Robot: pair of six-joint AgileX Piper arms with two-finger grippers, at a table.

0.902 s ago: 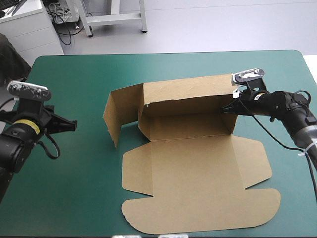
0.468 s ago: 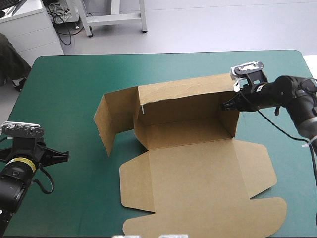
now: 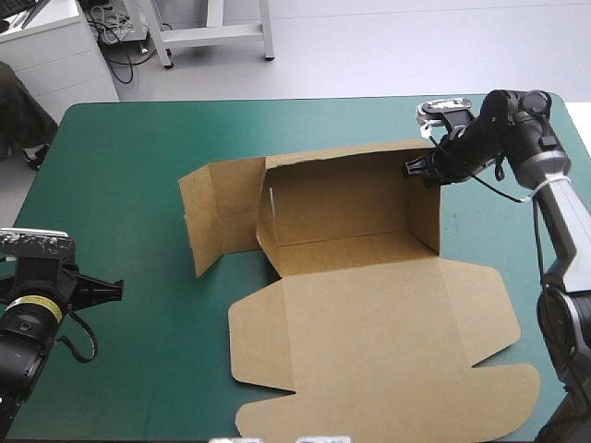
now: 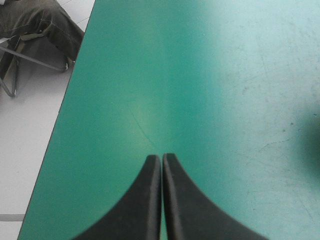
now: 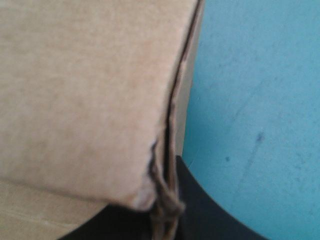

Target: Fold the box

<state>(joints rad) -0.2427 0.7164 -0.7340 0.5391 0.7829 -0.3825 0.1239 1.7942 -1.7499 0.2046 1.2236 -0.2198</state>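
Note:
The brown box [image 3: 346,217] lies in the middle of the table, back wall and right wall raised. Its left wall flap [image 3: 217,221] stands swung outward, and the lid sheet [image 3: 369,351] lies flat toward the near edge. My right gripper [image 3: 416,171] is at the far right corner, shut on the box's wall. In the right wrist view that board corner [image 5: 100,90] sits pinched edge-on between the black fingers [image 5: 210,215]. My left gripper [image 3: 115,289] hangs shut over bare cover near the table's left side, well clear of the box. Its fingers [image 4: 150,200] meet in one arch.
Teal-green cover [image 3: 129,148] surrounds the box on the left and far sides. The table's left edge [image 4: 55,140] runs close beside my left gripper. The lid's rounded front flap [image 3: 388,425] reaches almost to the near edge.
My right gripper moved a little toward the far side of the table, taking the box's corner with it; the back wall tipped more upright. My left arm drew back toward the near left.

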